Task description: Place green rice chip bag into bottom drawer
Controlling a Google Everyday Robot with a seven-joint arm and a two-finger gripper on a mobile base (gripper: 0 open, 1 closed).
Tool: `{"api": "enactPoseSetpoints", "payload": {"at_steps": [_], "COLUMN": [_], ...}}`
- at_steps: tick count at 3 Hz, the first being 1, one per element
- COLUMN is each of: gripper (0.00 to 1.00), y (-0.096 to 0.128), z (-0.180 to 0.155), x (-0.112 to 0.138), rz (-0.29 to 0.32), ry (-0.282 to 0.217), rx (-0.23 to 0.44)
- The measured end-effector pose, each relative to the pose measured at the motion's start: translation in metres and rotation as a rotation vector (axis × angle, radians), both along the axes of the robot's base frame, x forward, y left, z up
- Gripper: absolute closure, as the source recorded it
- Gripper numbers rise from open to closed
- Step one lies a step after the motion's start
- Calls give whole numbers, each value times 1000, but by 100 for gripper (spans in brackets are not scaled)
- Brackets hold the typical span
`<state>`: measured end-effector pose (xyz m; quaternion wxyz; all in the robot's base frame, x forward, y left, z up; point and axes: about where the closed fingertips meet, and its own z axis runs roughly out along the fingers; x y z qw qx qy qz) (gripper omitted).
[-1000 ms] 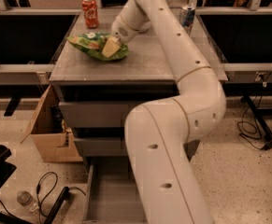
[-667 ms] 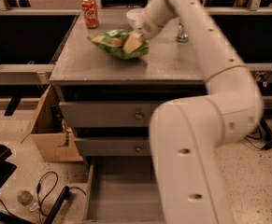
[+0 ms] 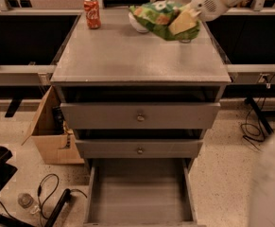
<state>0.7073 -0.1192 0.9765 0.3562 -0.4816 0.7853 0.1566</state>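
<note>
A red soda can [image 3: 92,12] stands at the far left corner of the tabletop [image 3: 127,60]; below the front edge the bottom drawer [image 3: 139,197] sits open; near the far right corner the end effector [image 3: 183,22] pinches the green rice chip bag [image 3: 158,15], held over the surface

You have the gripper [image 3: 184,23] above the back right of the cabinet top [image 3: 137,56], its smooth white plastic shell and matt tan fingers clamped on the green rice chip bag [image 3: 157,14], a crinkled, glossy film. The cabinet top and the bottom drawer [image 3: 139,193] look like matt grey painted metal. The red soda can [image 3: 92,12] has a metallic sheen, and the box [image 3: 49,129] beside the cabinet is dull brown cardboard.
</note>
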Motion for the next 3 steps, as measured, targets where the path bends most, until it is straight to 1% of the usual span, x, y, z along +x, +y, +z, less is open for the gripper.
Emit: {"api": "enactPoseSetpoints", "payload": {"at_steps": [1,2,3], "gripper": [100,100,100], "y": [-33,-43,-54], "z": [55,44,-51], "x": [-74,-142,-188], "rz": [-12,34,72], "ry": [-121,-114,105], "rx": [-17,-39,-37]}}
